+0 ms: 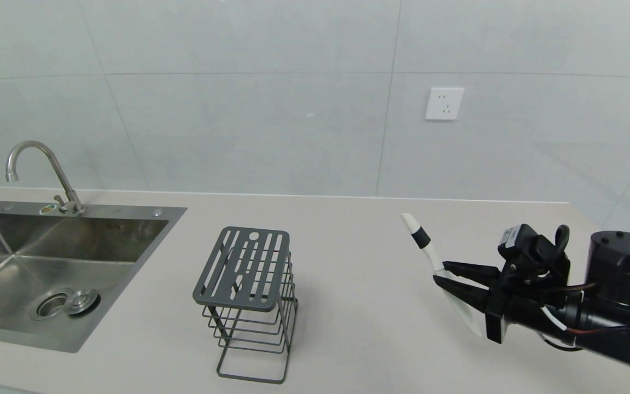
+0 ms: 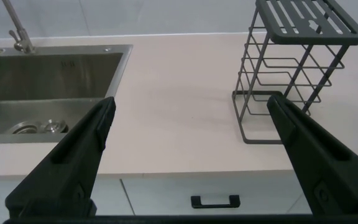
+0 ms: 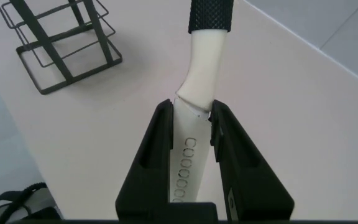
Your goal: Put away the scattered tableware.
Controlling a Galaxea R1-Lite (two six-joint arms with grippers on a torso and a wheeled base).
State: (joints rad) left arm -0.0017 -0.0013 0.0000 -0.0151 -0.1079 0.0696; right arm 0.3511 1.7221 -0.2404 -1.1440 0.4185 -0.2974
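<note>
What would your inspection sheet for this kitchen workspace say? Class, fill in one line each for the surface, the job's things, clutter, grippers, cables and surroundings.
Surface: pale countertop, no spills seen.
Job's things: white utensil with a black-banded handle, tilted, held by its blade; dark wire rack upright between the sink and the utensil.
Clutter: nothing seen.
Grippers: right gripper has its jaws shut on the white utensil; left gripper has its jaws open, holding nothing, over the counter's front edge.
Cables: red and white wires run along the right arm, clear of the utensil.
Surroundings: steel sink with faucet; tiled wall with a socket.
</note>
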